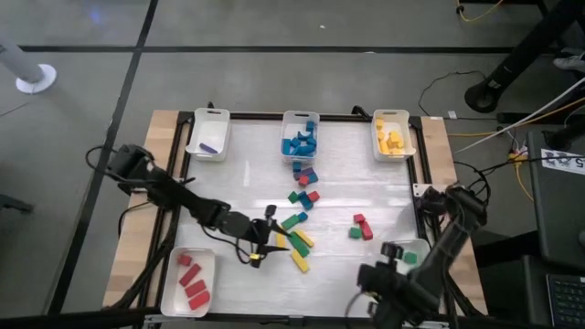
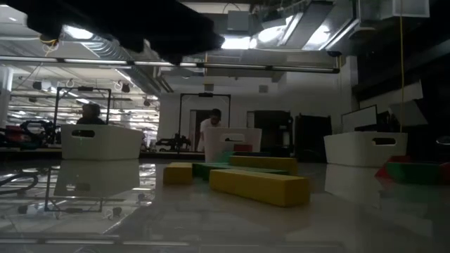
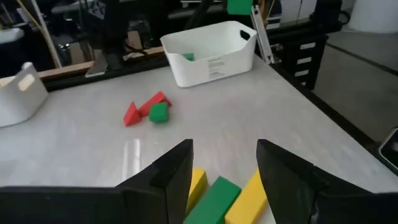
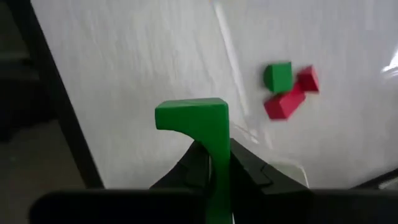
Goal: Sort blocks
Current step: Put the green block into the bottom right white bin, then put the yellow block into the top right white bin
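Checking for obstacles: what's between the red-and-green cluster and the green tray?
Bare table; left wrist view shows nothing between cluster and green tray.

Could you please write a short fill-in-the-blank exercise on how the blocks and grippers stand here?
1. The right gripper is shut on a ____ block.
2. The tray at the far left holds one ____ block.
3. The open left gripper hovers over green and ____ bars.
Missing words: green; purple; yellow

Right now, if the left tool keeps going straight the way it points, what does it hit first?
Probably the bare table or the green tray, beyond the green bar with yellow bars on both sides; depth is hard to judge.
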`<state>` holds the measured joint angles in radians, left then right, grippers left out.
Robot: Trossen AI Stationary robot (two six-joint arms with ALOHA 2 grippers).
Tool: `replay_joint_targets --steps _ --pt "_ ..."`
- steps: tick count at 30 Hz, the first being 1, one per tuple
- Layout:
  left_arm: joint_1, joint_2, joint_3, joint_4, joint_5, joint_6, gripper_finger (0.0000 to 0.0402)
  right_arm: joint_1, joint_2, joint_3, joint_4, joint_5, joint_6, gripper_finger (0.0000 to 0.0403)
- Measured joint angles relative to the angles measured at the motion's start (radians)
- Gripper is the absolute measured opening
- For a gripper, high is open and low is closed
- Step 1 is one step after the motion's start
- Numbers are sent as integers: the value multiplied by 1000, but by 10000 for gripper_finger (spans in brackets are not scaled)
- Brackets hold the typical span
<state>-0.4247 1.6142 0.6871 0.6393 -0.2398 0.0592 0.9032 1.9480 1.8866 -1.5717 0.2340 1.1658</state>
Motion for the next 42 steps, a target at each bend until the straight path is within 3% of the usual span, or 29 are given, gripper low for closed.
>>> replay_joint_targets --steps 5,13,19,27,33,42 --pt "27 84 36 1 74 0 166 100 0 -96 0 -66 43 42" --pt "48 152 92 -1 82 84 166 198 2 -260 0 -273 186 44" --pt "76 193 142 -2 83 186 166 217 2 -341 2 -280 197 53" --pt "148 216 177 -105 95 203 166 208 2 -396 2 -280 199 74" --pt "193 219 179 -132 210 174 166 208 2 -396 0 -280 217 111" --pt "211 219 178 -220 259 186 166 208 2 -396 1 -280 218 169"
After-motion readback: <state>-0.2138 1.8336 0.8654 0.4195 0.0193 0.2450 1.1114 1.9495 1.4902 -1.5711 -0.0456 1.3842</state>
